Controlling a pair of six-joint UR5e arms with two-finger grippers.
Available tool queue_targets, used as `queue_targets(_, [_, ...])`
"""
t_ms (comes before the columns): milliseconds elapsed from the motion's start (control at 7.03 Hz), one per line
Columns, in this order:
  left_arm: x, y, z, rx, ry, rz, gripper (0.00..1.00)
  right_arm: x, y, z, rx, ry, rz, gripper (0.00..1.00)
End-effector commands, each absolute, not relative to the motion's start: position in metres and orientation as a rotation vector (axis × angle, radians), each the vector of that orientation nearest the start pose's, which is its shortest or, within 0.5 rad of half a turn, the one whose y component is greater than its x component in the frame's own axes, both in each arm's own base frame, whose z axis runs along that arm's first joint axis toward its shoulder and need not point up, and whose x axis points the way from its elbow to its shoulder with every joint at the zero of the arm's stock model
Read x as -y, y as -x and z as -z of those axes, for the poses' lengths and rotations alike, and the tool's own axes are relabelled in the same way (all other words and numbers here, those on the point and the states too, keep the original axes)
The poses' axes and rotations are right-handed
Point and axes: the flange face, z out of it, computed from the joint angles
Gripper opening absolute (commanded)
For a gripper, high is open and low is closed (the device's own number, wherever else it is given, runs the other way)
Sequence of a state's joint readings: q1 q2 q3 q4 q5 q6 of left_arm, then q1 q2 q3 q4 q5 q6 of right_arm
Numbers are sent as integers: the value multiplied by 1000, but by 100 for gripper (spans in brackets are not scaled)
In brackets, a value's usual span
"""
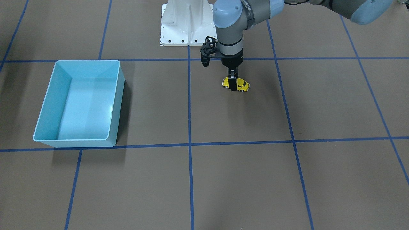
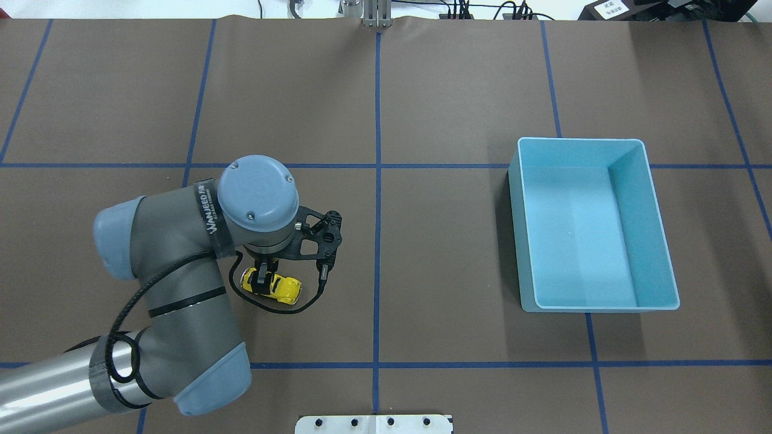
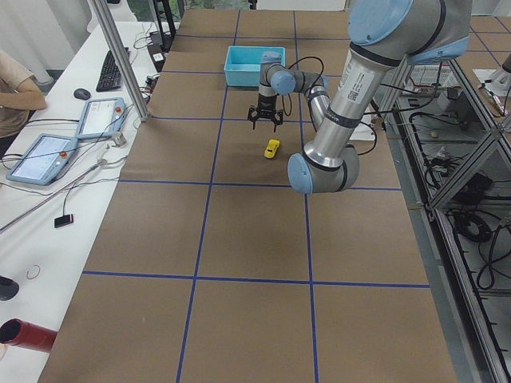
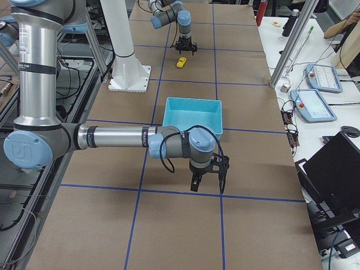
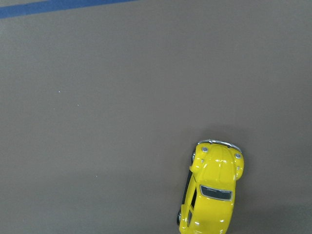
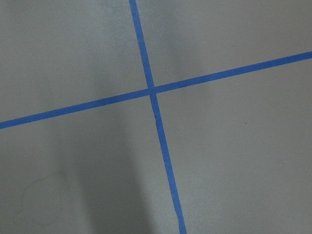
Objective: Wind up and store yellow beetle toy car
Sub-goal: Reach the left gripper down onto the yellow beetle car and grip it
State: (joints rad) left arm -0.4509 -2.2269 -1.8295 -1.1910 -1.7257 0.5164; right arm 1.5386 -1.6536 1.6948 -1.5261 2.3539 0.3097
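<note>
The yellow beetle toy car (image 1: pixel 243 85) (image 2: pixel 288 288) stands on its wheels on the brown table, in the half on the robot's left. My left gripper (image 1: pixel 232 83) (image 2: pixel 262 280) hangs just above it, pointing down and open; both side views show a gap between the spread fingers and the car (image 3: pixel 272 148) (image 4: pixel 180 62). In the left wrist view the car (image 5: pixel 212 195) lies at the lower right, with no finger in frame. The right gripper (image 4: pixel 207 184) hovers low over the table beyond the light-blue bin (image 4: pixel 194 115); it is open.
The light-blue bin (image 2: pixel 522 229) (image 1: pixel 119 95) stands empty on the robot's right. The white robot base (image 1: pixel 183 25) is at the near edge. A metal pole (image 3: pixel 120 64) and tablets (image 3: pixel 40 155) stand on the side desk, where a person's arm rests.
</note>
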Motion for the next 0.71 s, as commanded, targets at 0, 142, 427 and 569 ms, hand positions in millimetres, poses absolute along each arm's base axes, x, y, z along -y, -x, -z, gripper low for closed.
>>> queue_targets(0, [363, -557, -230, -289, -474, -1687, 100, 464, -48, -632, 788, 53, -229, 100])
queue_targets(142, [350, -567, -232, -271, -473, -1710, 100, 464, -48, -632, 788, 53, -229, 100])
queue_targets(427, [332, -584, -243, -231, -474, -1737, 100, 464, -48, -632, 787, 55, -230, 100])
queue_targets(569, [332, -586, -245, -222, -474, -1737, 100, 464, -48, -632, 787, 55, -230, 100])
